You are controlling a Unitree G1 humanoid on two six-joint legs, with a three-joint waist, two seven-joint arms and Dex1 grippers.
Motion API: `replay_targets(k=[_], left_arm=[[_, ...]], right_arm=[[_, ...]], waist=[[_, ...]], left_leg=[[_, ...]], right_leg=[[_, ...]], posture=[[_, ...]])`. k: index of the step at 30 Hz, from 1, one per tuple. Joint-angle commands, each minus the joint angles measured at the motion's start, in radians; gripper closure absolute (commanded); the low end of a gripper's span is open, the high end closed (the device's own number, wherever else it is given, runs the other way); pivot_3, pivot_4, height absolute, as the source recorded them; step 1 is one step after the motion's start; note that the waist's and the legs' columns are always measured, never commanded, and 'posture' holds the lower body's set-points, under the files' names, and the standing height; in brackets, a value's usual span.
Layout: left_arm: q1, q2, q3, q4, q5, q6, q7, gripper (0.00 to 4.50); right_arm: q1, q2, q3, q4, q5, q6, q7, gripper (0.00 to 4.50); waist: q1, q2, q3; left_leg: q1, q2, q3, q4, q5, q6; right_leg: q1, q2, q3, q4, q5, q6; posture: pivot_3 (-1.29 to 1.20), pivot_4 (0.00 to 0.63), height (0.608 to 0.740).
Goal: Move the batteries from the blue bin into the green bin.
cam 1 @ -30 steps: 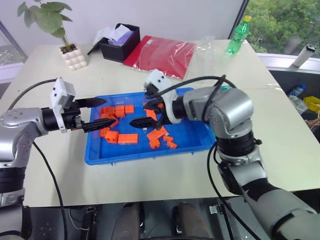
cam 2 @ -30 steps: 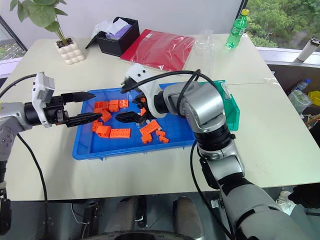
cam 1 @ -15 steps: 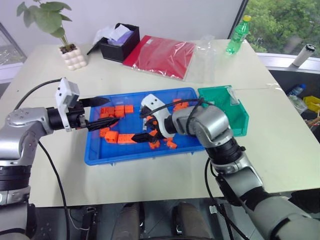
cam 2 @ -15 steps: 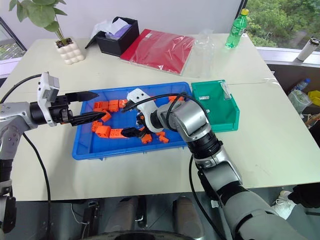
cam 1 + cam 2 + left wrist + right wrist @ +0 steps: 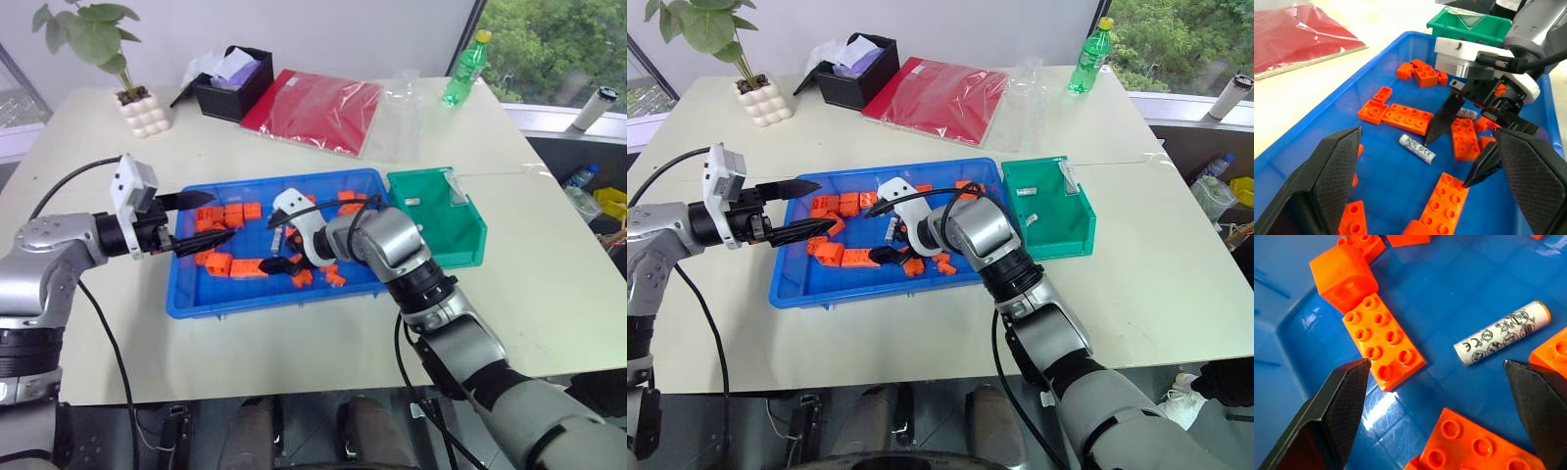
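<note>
The blue bin [image 5: 257, 305] sits mid-table with several orange blocks [image 5: 250, 271] scattered in it. One of the batteries [image 5: 1501, 333], a white cylinder with black print, lies on the bin floor [image 5: 1417, 148]. My right gripper [image 5: 277, 245] hangs low inside the bin, open, its fingers either side of that battery and not touching it. My left gripper [image 5: 220, 217] is open over the bin's left end, holding nothing. The green bin [image 5: 460, 245] stands against the blue bin's right end, with a few small pale pieces [image 5: 1024, 192] inside.
At the back of the table are a potted plant [image 5: 142, 108], a black box [image 5: 233, 83], a red packet [image 5: 318, 108], a clear plastic bag [image 5: 397, 108] and a green bottle [image 5: 465, 69]. Orange blocks lie close around the battery.
My right gripper has dropped down and forward into the blue bin, close over the battery, and the lowered arm now uncovers the green bin. The left gripper has stayed put.
</note>
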Motion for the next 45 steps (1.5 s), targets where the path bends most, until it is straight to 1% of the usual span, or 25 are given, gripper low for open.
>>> replay_targets(k=[1,5,10,12,18,25,29,36,43,45], left_arm=[[0.005,-0.008,0.033,-0.039,-0.013,-0.022,0.010,0.00],[0.005,-0.019,0.031,-0.038,-0.011,-0.027,0.017,0.00],[0.006,-0.030,0.028,-0.038,-0.007,-0.034,0.025,0.00],[0.006,-0.035,0.028,-0.038,-0.007,-0.036,0.029,0.00],[0.006,-0.042,0.030,-0.032,-0.008,-0.046,0.040,0.00],[0.005,-0.043,0.029,-0.025,-0.007,-0.049,0.040,0.00],[0.001,-0.044,0.026,-0.022,-0.005,-0.051,0.038,0.00],[-0.003,-0.042,0.025,-0.016,-0.002,-0.052,0.036,0.00],[0.002,-0.040,0.029,-0.020,-0.004,-0.051,0.038,0.00],[0.005,-0.038,0.031,-0.023,-0.004,-0.051,0.039,0.00]], right_arm=[[-0.043,0.044,-0.042,0.050,-0.038,-0.043,-0.079,0.03],[-0.089,0.088,-0.096,0.118,-0.049,-0.069,-0.141,0.03],[-0.155,0.147,-0.228,0.205,-0.046,-0.056,-0.261,0.03],[-0.170,0.157,-0.251,0.221,-0.050,-0.051,-0.291,0.03],[-0.152,0.173,-0.249,0.177,-0.047,-0.007,-0.312,0.03],[-0.091,0.188,-0.208,0.059,-0.043,0.065,-0.314,0.03],[-0.064,0.192,-0.190,0.033,-0.048,0.073,-0.314,0.03],[-0.039,0.205,-0.162,0.086,-0.069,0.011,-0.321,0.03],[-0.048,0.214,-0.163,0.151,-0.087,-0.046,-0.322,0.03],[-0.049,0.214,-0.164,0.155,-0.088,-0.047,-0.320,0.58]], waist=[[0.000,0.000,0.000],[0.001,0.000,0.000],[0.000,0.000,0.000],[-0.002,0.000,0.000],[-0.001,0.000,0.000],[-0.001,0.000,0.000],[-0.001,0.000,0.000],[-0.001,0.000,0.000],[-0.001,0.000,0.000],[-0.001,0.000,0.000]], left_leg=[[0.000,0.000,0.000,0.000,0.000,0.000],[0.000,0.000,0.000,0.000,0.000,-0.001],[0.000,0.000,0.000,-0.001,0.000,-0.001],[0.000,0.000,0.000,-0.001,0.001,-0.001],[-0.001,0.000,0.001,-0.002,0.001,-0.001],[-0.001,0.000,0.001,-0.002,0.001,-0.001],[-0.001,0.000,0.001,-0.002,0.001,-0.001],[0.000,0.000,0.001,-0.002,0.001,-0.001],[0.000,0.000,0.001,-0.002,0.001,-0.001],[0.000,0.000,0.001,-0.002,0.001,-0.001]], right_leg=[[0.000,0.000,0.000,0.000,0.000,0.000],[-0.001,0.000,0.000,0.000,0.000,0.000],[-0.001,0.000,0.000,0.000,0.000,0.000],[-0.001,0.000,0.000,0.000,0.000,0.000],[-0.001,0.000,0.000,0.000,0.000,0.000],[-0.001,0.000,0.000,0.000,0.000,0.000],[-0.001,0.000,0.000,0.000,0.000,0.000],[-0.001,0.000,0.000,0.000,0.000,0.000],[-0.001,0.000,0.000,0.000,0.000,0.000],[-0.001,0.000,0.000,0.000,0.000,0.000]], posture=[[0.00,0.150,0.740],[0.00,0.150,0.740],[0.00,0.150,0.740],[0.00,0.150,0.740],[0.00,0.150,0.740],[0.00,0.150,0.740],[0.00,0.150,0.740],[0.00,0.150,0.740],[0.00,0.150,0.740],[0.00,0.150,0.740]])
